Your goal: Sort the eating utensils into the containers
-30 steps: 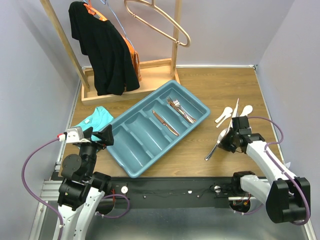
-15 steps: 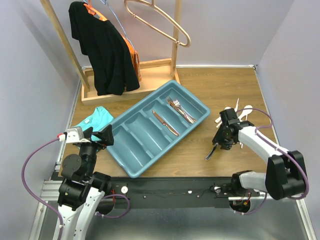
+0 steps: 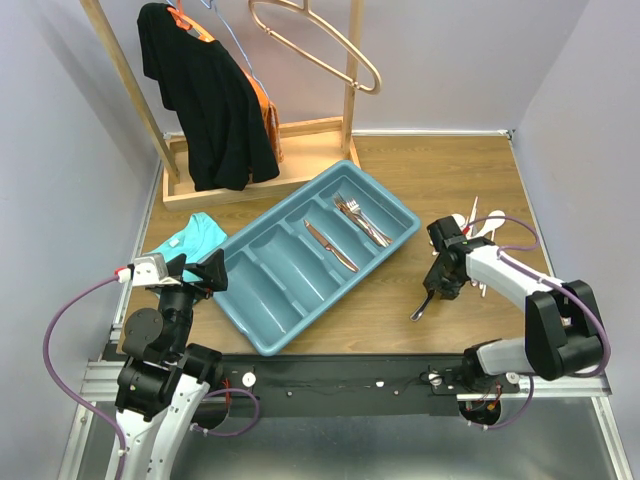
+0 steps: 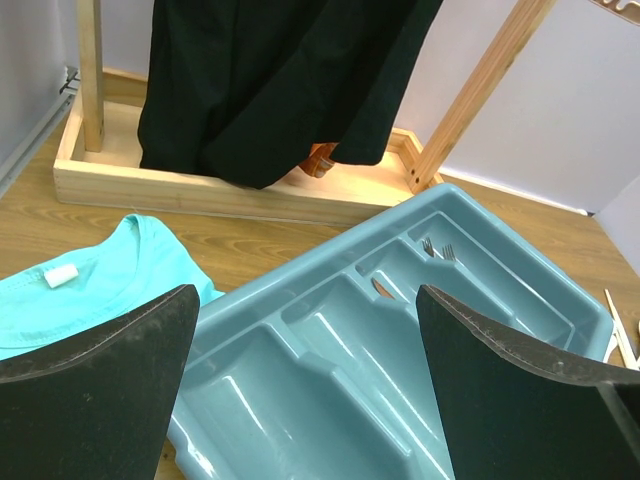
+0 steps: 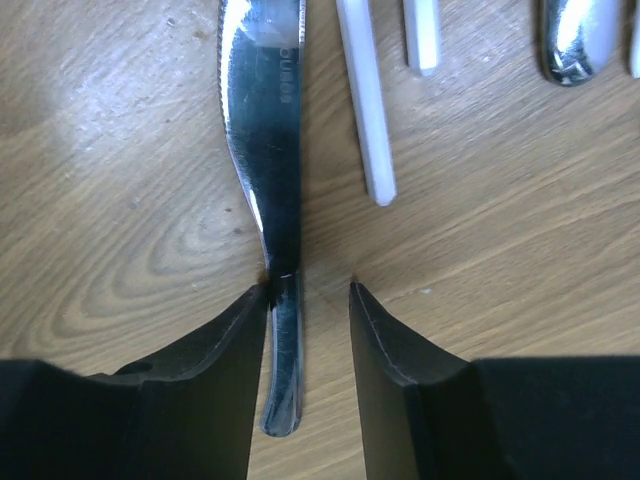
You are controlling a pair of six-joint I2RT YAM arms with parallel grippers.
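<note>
One silver knife [image 5: 275, 150] lies on the table [image 3: 450, 170] at the tray's [image 3: 262, 348] four o'clock. Your right gripper [image 5: 308, 295] straddles its handle, jaws half-open, gripping nothing. Pickup step: close, then lift.

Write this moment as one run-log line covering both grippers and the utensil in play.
right gripper: open, astride silver knife handle | silver knife: flat on table | left gripper: open, empty, near tray

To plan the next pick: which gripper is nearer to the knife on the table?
Right. The right gripper is over the knife, straddling its handle; the left gripper is beyond the tray.
</note>
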